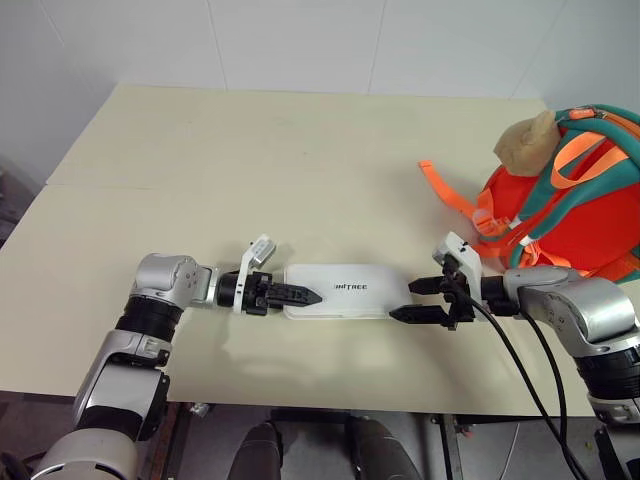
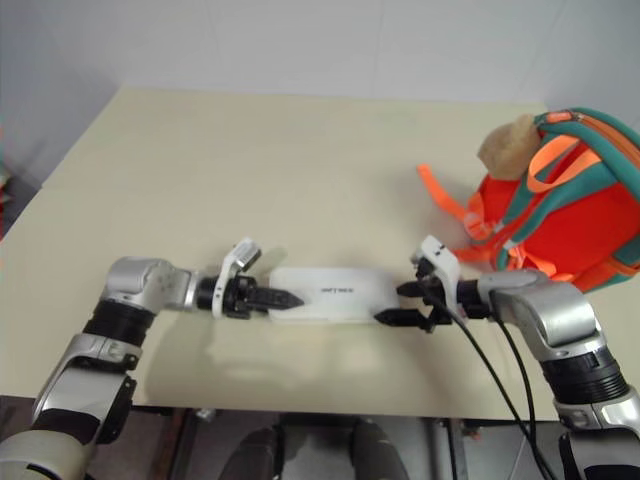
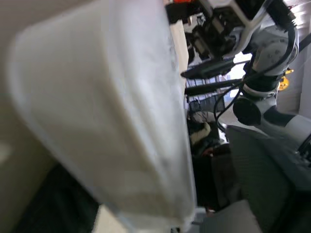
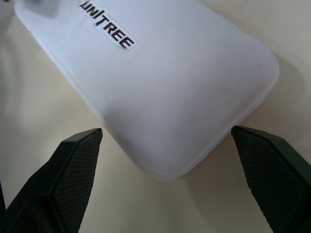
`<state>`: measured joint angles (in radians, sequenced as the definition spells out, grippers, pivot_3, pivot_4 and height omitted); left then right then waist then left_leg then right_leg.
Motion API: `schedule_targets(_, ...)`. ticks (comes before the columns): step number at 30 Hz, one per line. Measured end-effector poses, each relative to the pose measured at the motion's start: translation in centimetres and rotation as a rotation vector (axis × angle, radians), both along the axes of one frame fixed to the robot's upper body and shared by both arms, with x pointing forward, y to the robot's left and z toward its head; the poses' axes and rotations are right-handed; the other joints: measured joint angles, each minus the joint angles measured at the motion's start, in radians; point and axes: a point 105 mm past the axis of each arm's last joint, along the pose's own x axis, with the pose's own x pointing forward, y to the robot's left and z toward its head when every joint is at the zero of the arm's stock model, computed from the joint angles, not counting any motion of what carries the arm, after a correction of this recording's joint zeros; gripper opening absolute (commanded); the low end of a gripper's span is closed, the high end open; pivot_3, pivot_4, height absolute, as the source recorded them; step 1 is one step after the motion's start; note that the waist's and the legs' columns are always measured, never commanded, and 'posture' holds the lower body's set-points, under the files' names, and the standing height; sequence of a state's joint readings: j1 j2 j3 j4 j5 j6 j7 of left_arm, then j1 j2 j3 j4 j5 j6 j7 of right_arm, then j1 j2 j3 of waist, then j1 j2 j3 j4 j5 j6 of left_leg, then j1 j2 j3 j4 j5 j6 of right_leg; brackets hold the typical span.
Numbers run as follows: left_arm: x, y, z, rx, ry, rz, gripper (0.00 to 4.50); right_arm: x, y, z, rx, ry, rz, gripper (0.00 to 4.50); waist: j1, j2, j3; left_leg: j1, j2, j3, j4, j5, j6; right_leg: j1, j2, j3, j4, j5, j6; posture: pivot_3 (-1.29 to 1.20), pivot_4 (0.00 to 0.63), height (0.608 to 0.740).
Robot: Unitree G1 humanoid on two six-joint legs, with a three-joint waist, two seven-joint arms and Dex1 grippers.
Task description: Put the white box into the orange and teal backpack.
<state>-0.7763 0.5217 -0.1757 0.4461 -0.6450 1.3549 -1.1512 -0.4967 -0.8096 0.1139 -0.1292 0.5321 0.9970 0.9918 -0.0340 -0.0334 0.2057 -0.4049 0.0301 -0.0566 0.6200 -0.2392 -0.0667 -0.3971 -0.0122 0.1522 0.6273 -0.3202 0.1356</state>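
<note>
Box (image 1: 347,291): flat, smooth white, rounded corners, long axis left-right on table (image 1: 250,160). R gripper (image 1: 420,300) wide open at end, holding nothing; L gripper (image 1: 296,295): can't tell.

1. Both arms have silver-grey shells with black joint rings.
2. Each wrist carries a white bracket ahead of a black cylindrical section.
3. The left gripper (image 1: 300,295) has two black tapered fingers.
4. The right gripper (image 1: 413,300) has black fingers with finely textured pads (image 4: 77,165).
5. Black cables loop from the right wrist toward 5 o'clock.
</note>
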Motion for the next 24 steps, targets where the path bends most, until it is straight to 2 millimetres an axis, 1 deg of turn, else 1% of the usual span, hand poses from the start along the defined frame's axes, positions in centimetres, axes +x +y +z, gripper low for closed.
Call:
schedule_targets(2,-0.2,0.0,-0.2,0.005,0.017,-0.001,2.32,0.0,-0.1,-0.1,-0.003,-0.009,0.001,4.5,-0.003,0.0,0.0,0.0,0.0,0.0,0.0,0.0,0.0,0.0,0.0,0.0,0.001,0.0,0.0,0.0,0.15,0.74)
schedule_targets(5,-0.2,0.1,-0.2,0.0,0.026,0.003,1.47,0.0,-0.2,-0.2,-0.004,-0.01,0.0,4.5,-0.005,0.0,0.0,0.0,0.0,0.0,0.0,0.0,0.0,0.0,0.0,0.0,0.001,0.0,0.0,0.0,0.15,0.74)
schedule_targets(6,-0.3,0.1,-0.2,-0.001,0.028,0.005,1.41,0.0,-0.2,-0.2,-0.004,-0.014,0.002,4.5,-0.006,0.0,0.0,0.0,0.0,0.0,0.001,0.0,0.0,0.0,0.0,0.0,0.001,0.0,0.0,0.0,0.15,0.74)
schedule_targets(12,-0.9,0.4,-0.3,-0.011,0.042,0.011,1.41,-0.2,-0.3,-0.5,0.005,-0.018,0.005,4.5,-0.015,0.0,0.0,0.0,0.0,0.0,0.0,0.0,0.0,0.0,0.0,0.0,0.001,0.0,0.0,0.0,0.15,0.74)
schedule_targets(15,-1.2,0.5,-0.4,-0.009,0.04,0.015,1.41,-0.2,-0.6,-0.3,0.014,-0.027,-0.009,4.5,-0.019,0.0,0.0,0.0,0.0,0.0,0.0,0.0,0.0,0.0,0.0,0.0,0.001,0.0,0.0,0.0,0.15,0.74)
schedule_targets(18,-1.2,0.7,-0.4,-0.018,0.008,0.039,1.41,0.0,-1.8,0.6,0.036,-0.078,-0.091,4.5,-0.018,0.0,0.0,0.0,0.0,-0.001,0.0,0.0,0.0,0.0,0.0,0.0,0.002,0.0,0.0,0.0,0.15,0.74)
schedule_targets(20,-0.9,1.2,-0.4,-0.032,-0.031,0.082,1.41,0.1,-2.9,1.5,0.053,-0.129,-0.167,4.5,-0.019,0.0,0.0,0.0,0.001,-0.001,0.0,0.0,0.0,0.0,0.0,0.0,0.002,0.0,0.0,0.0,0.15,0.74)
schedule_targets(24,-0.3,2.5,-0.2,-0.035,-0.201,0.146,1.41,0.4,-5.2,3.9,0.085,-0.245,-0.34,4.5,-0.02,0.0,0.0,0.0,0.001,0.0,0.0,0.001,-0.001,-0.001,0.0,0.0,0.003,0.0,0.0,0.0,0.15,0.74)
